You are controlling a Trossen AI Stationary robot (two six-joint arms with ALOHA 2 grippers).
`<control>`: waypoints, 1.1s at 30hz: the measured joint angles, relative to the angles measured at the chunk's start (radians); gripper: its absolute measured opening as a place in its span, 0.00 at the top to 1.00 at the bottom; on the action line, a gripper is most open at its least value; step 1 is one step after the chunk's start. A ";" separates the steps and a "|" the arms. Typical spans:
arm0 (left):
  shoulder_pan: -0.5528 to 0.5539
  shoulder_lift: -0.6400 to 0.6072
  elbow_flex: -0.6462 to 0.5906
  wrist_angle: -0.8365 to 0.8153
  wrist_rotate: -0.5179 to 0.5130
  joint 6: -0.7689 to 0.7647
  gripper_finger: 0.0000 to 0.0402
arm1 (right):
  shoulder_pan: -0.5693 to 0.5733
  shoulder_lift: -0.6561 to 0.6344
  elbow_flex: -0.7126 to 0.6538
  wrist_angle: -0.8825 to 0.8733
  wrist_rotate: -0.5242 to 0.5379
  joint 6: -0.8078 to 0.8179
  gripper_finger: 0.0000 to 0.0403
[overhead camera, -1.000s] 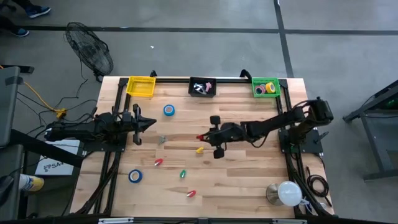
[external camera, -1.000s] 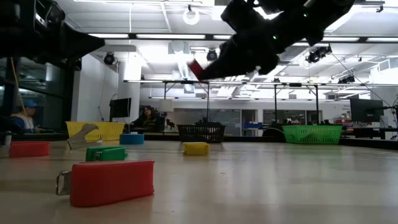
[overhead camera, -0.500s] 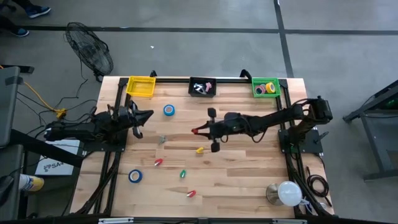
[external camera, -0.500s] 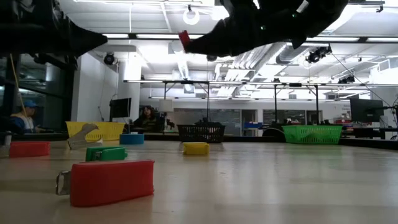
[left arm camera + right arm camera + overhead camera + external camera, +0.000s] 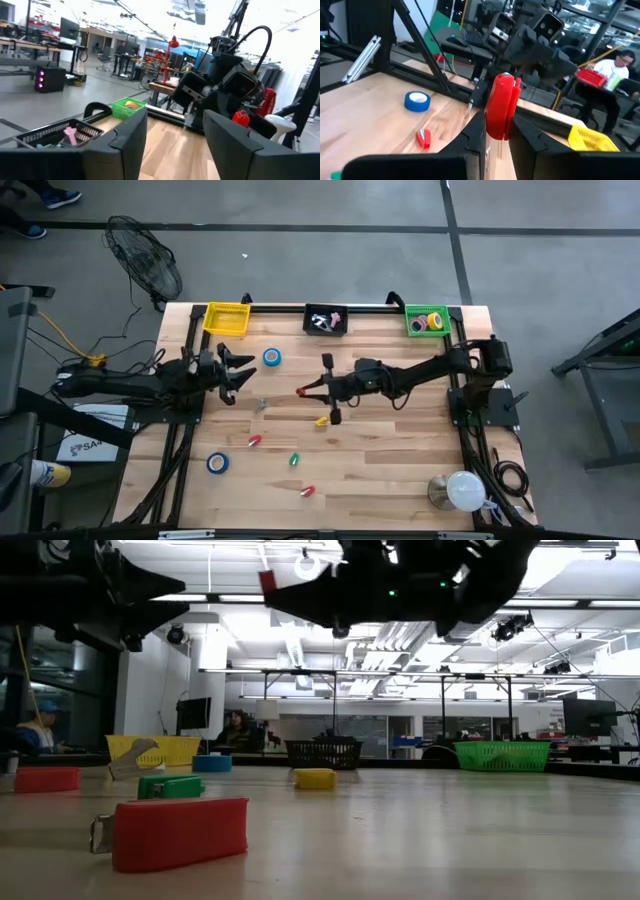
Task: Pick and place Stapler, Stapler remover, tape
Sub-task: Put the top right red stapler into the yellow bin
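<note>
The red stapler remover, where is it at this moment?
In the high view, the red stapler remover is held in the right gripper above the table's middle, below the black basket.

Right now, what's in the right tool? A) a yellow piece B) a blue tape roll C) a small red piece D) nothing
C: the right tool is shut on a small red piece that stands up between its fingers, held in the air above the table; the high view shows the same red piece at that tool's tip.
</note>
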 joint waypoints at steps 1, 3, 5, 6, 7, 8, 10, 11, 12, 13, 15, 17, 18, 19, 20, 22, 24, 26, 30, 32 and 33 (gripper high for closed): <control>0.000 0.032 0.001 0.037 0.007 -0.001 0.52 | 0.000 0.014 0.021 0.001 -0.011 -0.002 0.88; 0.000 0.096 0.010 0.089 0.020 0.000 0.51 | 0.000 0.039 0.063 -0.008 -0.018 -0.007 0.88; 0.000 0.160 0.027 0.092 0.041 0.000 0.51 | -0.002 0.064 0.108 -0.033 -0.021 -0.014 0.88; 0.000 0.194 0.041 0.086 0.048 0.001 0.51 | -0.003 0.074 0.129 -0.050 -0.022 -0.015 0.88; 0.000 0.229 0.059 0.089 0.061 0.003 0.51 | -0.006 0.084 0.150 -0.064 -0.023 -0.015 0.88; 0.000 0.259 0.075 0.105 0.067 0.010 0.51 | -0.010 0.093 0.170 -0.075 -0.023 -0.015 0.88; 0.000 0.319 0.099 0.124 0.072 0.032 0.51 | -0.017 0.102 0.197 -0.098 -0.020 -0.014 0.88; 0.000 0.345 0.108 0.127 0.073 0.043 0.51 | -0.020 0.105 0.209 -0.104 -0.020 -0.009 0.88; 0.000 0.369 0.117 0.132 0.073 0.055 0.51 | -0.024 0.105 0.216 -0.112 -0.019 -0.002 0.88; 0.000 0.392 0.122 0.143 0.075 0.064 0.51 | -0.027 0.105 0.219 -0.118 -0.017 0.001 0.88; 0.000 0.427 0.137 0.182 0.104 0.085 0.51 | -0.033 0.106 0.219 -0.120 -0.006 0.005 0.88; 0.000 0.454 0.143 0.213 0.137 0.104 0.51 | -0.039 0.106 0.219 -0.121 0.003 0.005 0.88; 0.000 0.467 0.146 0.224 0.148 0.107 0.51 | -0.042 0.106 0.220 -0.127 0.003 0.005 0.88; 0.000 0.478 0.148 0.228 0.155 0.109 0.51 | -0.045 0.106 0.220 -0.134 0.003 0.005 0.88; 0.000 0.484 0.152 0.231 0.163 0.110 0.51 | -0.048 0.106 0.220 -0.141 0.005 0.006 0.88; 0.000 0.492 0.159 0.241 0.166 0.110 0.51 | -0.053 0.106 0.219 -0.147 0.006 0.007 0.88; 0.000 0.496 0.160 0.239 0.166 0.110 0.51 | -0.057 0.106 0.219 -0.144 0.007 0.006 0.88; 0.000 0.496 0.160 0.238 0.174 0.110 0.51 | -0.063 0.106 0.219 -0.142 0.006 0.007 0.88; 0.000 0.496 0.160 0.251 0.195 0.113 0.51 | -0.074 0.106 0.219 -0.139 -0.005 0.014 0.88; 0.000 0.496 0.160 0.258 0.195 0.117 0.51 | -0.075 0.106 0.219 -0.127 -0.014 0.025 0.88; 0.000 0.496 0.160 0.261 0.195 0.120 0.51 | -0.075 0.106 0.219 -0.121 -0.014 0.026 0.88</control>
